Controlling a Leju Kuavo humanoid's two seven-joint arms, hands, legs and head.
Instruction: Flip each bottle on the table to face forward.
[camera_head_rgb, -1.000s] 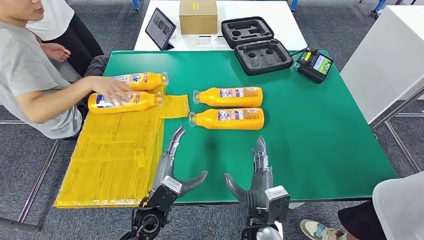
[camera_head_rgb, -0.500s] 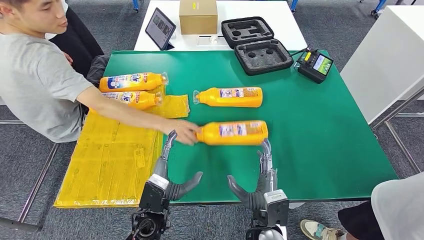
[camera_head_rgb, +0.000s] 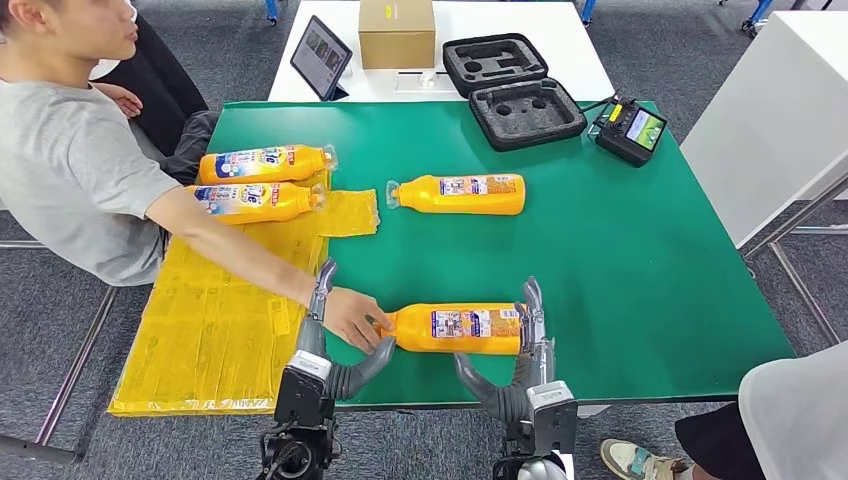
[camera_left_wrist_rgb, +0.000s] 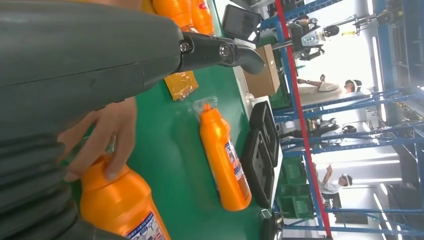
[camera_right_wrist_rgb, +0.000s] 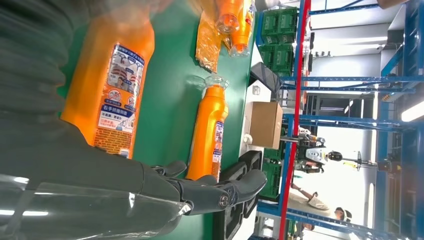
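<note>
Orange bottle (camera_head_rgb: 455, 329) now pulled nearer by person's hand (camera_head_rgb: 352, 317), between open left robot hand (camera_head_rgb: 335, 355) and open right robot hand (camera_head_rgb: 515, 350).

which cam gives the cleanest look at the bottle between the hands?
Head view: the near bottle lies whole between the left hand and right hand, a person's hand at its neck. Right wrist view shows its label and body, left wrist view its shoulder.
</note>
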